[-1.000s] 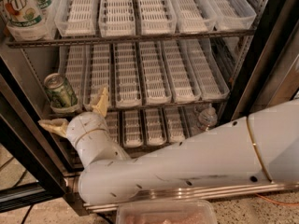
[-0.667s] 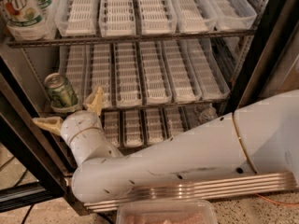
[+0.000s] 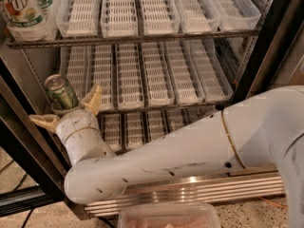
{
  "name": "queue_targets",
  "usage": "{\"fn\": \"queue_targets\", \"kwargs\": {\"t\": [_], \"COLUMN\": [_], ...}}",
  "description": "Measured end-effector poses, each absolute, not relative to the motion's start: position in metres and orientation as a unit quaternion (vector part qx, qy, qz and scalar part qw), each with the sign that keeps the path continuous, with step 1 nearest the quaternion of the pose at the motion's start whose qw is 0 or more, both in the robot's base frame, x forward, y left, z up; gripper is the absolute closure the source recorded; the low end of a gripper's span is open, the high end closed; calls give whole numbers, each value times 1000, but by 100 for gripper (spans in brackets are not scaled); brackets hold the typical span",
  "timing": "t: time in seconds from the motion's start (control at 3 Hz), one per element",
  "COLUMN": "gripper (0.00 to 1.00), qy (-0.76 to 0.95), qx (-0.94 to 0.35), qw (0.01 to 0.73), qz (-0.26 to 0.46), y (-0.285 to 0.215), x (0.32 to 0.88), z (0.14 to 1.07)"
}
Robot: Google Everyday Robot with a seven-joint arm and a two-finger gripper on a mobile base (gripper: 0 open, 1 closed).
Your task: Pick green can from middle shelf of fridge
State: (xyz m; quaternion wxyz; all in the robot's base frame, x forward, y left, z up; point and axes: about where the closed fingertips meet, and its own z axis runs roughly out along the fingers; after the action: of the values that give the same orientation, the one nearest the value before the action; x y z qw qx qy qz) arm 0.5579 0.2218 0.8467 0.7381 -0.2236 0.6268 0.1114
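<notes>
The green can (image 3: 60,93) stands upright at the front left end of the middle shelf (image 3: 156,75) of the fridge (image 3: 266,46). It has a green-and-white print and a silver top. My gripper (image 3: 70,110) is open just in front of and below the can. One tan finger (image 3: 93,99) is at the can's right and the other finger (image 3: 45,122) sticks out to its lower left. The fingers are not closed on the can. My white arm (image 3: 190,148) reaches in from the right across the lower shelf.
A large 7UP bottle (image 3: 21,6) stands on the top shelf's left end. White slotted lane trays (image 3: 128,8) fill the shelves. The dark door edge (image 3: 23,146) is at the left, the steel base (image 3: 190,191) below. A translucent container (image 3: 168,216) is at the bottom.
My arm and gripper have shifted a little to the left and forward, bringing the open fingers closer around the base of the can. The can has not moved.
</notes>
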Motion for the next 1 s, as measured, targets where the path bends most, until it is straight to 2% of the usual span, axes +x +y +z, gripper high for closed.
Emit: {"fn": "queue_targets", "kwargs": {"t": [0.33, 0.67, 1.0], "gripper": [13, 20, 19], "qy": [625, 625, 628], "qx": [-217, -208, -204], "qw": [742, 744, 743], "qz": [109, 109, 109], "y": [222, 222, 222], "x": [561, 564, 564], "z": [850, 850, 849]}}
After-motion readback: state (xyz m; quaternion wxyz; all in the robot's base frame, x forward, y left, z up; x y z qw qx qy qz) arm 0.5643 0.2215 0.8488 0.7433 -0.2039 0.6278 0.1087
